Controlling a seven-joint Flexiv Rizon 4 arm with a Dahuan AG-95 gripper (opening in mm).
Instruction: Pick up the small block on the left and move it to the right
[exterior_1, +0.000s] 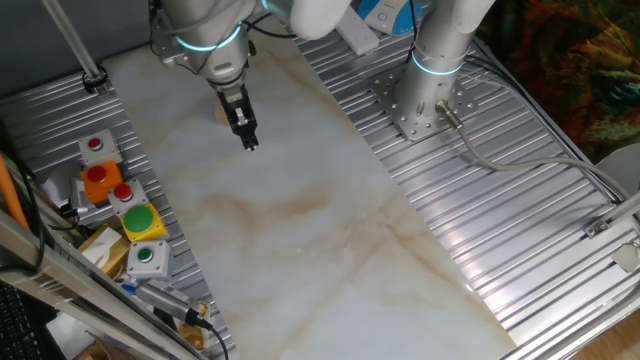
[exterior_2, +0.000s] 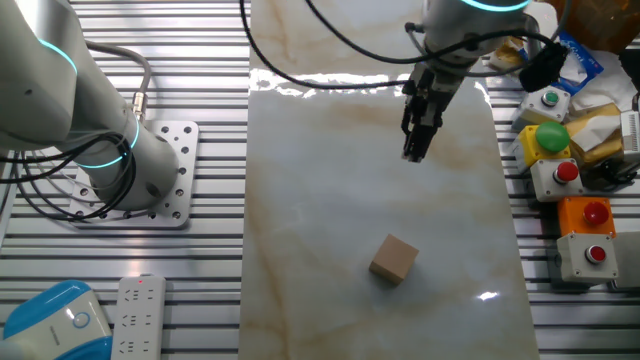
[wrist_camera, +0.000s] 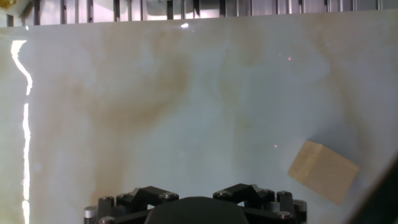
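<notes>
The small block (exterior_2: 394, 259) is a light tan cube lying on the marble tabletop (exterior_2: 330, 200). It also shows at the lower right of the hand view (wrist_camera: 323, 171). In one fixed view only a tan sliver of it (exterior_1: 219, 111) peeks out behind the hand. My gripper (exterior_2: 412, 155) hangs above the table, well apart from the block and farther back. Its fingers are wide open and hold nothing. It also shows in both fixed views (exterior_1: 250, 143). The hand view shows only the gripper's base (wrist_camera: 196, 211), not the fingertips.
Several button boxes, one with a yellow housing and a green button (exterior_2: 548, 138) and others with red buttons (exterior_2: 590, 215), line the table's side. A second arm's base (exterior_2: 130, 175) stands on the ribbed metal. A power strip (exterior_2: 135, 315) lies nearby.
</notes>
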